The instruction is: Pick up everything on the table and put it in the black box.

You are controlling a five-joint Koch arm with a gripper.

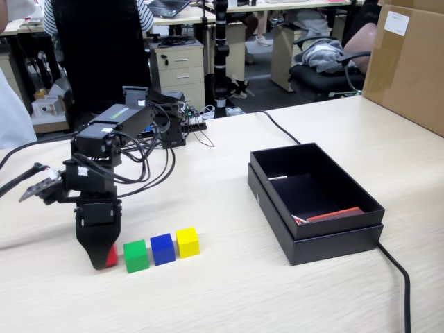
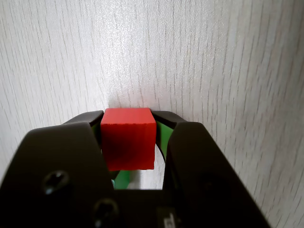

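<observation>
In the fixed view, the black robot arm (image 1: 111, 149) is standing at the left side of the pale wooden table (image 1: 229, 291) and is reaching down to the tabletop. Its gripper (image 1: 99, 258) is pointing straight down over the red cube (image 1: 112, 257), which is showing only as a small red edge beside the black finger. In the wrist view, the red cube (image 2: 128, 138) is sitting between the two jaws; the left jaw is touching its side, and the green inner lining of the right jaw is touching the other side, so the jaws are closing around the cube but I cannot tell if they are pressing it. Just to the right, the green cube (image 1: 136, 255), the blue cube (image 1: 163, 249) and the yellow cube (image 1: 187, 242) are lying in a row on the table, close together. Farther right, well apart from the cubes, the black box (image 1: 333, 244) is resting open on the table, and a thin red-edged strip (image 1: 335, 214) is lying inside it. A black cable (image 1: 401, 277) is running along the table near the box.
</observation>
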